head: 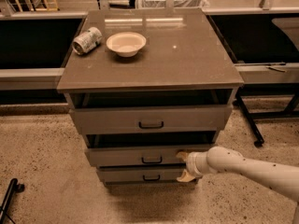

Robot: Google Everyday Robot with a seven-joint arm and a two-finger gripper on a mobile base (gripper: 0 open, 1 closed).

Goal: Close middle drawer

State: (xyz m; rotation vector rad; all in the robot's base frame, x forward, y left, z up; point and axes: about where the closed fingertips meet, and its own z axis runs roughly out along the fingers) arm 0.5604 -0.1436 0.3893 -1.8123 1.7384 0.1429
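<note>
The middle drawer (121, 157) is a wide grey drawer with a low face panel and a small dark bar handle (152, 160). It stands partly pulled out of the grey cabinet (149, 55), with a dark gap above its face. My gripper (183, 166) is at the right part of the drawer fronts, on a white arm coming in from the lower right. Its fingers are spread. The upper fingertip (181, 155) is against the middle drawer's face and the lower one (183, 176) is in front of the bottom drawer (131, 175).
The top drawer (107, 120), with a taller face, is also pulled out. A white bowl (126, 43) and a can lying on its side (87, 40) sit on the cabinet top. Dark tables flank the cabinet. A table leg with a caster (256, 141) stands at the right. A black bar (8, 197) is at the lower left.
</note>
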